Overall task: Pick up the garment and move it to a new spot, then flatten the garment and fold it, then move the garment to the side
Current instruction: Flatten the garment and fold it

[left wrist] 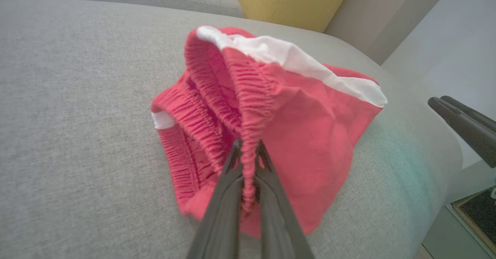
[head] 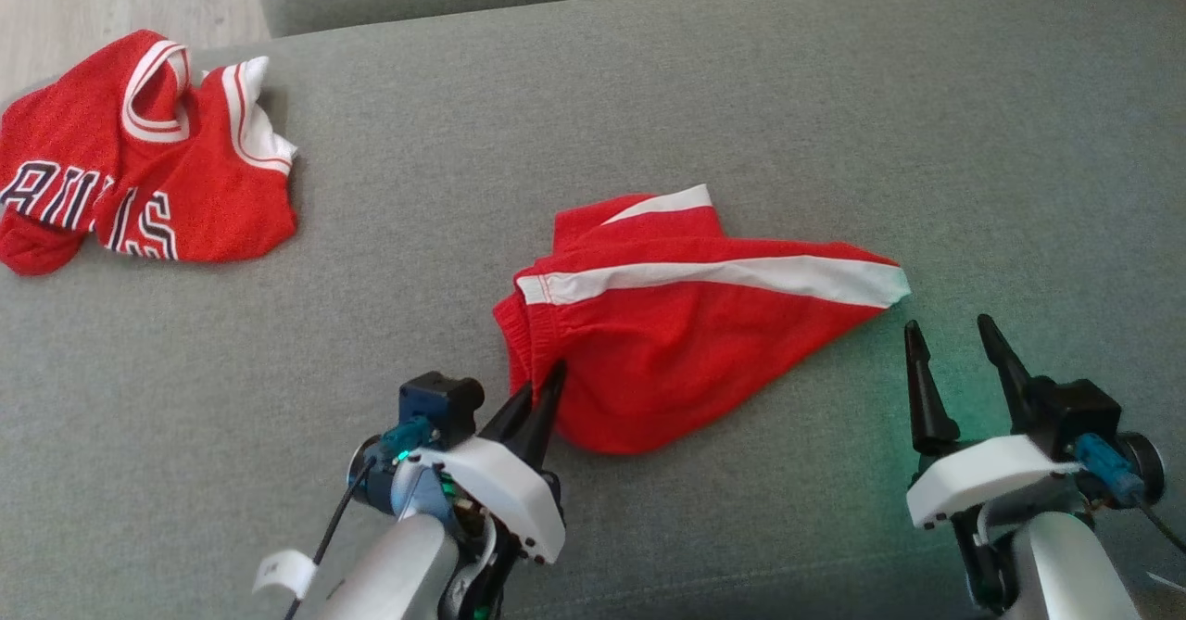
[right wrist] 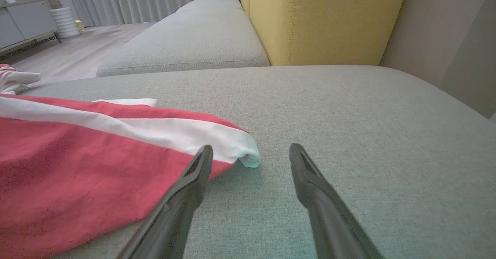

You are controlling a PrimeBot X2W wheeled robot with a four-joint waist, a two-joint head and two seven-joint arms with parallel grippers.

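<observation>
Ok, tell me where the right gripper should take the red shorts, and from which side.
Take the white-striped hem corner, coming low from the robot's right. That corner juts toward the open right gripper and lies flat on the cushion, opposite the waistband pinched in the left gripper, so pulling there should spread the shorts.

1. The shorts (head: 667, 360) come up as soft red cloth, matt, with a fine nap.
2. Their waistband (left wrist: 252, 108) is puckered, ribbed elastic, and the stripe (head: 741, 272) is a smoother white fabric.
3. The jersey (head: 139, 184) looks like thin red cloth, with flat printed letters and white trim.
4. The sofa (head: 741, 92) is grey woven upholstery, coarse-grained and matt.
5. The cushion (right wrist: 321, 19) is yellow cloth in a tight weave, with a stitched seam.
6. The right gripper (head: 949, 323) has dark matt fingers (right wrist: 317, 189), plastic by the look, and its shell (head: 982, 476) is smooth white plastic with a slight gloss.
7. The floor (right wrist: 73, 54) shows pale wood grain with a satin finish.
</observation>
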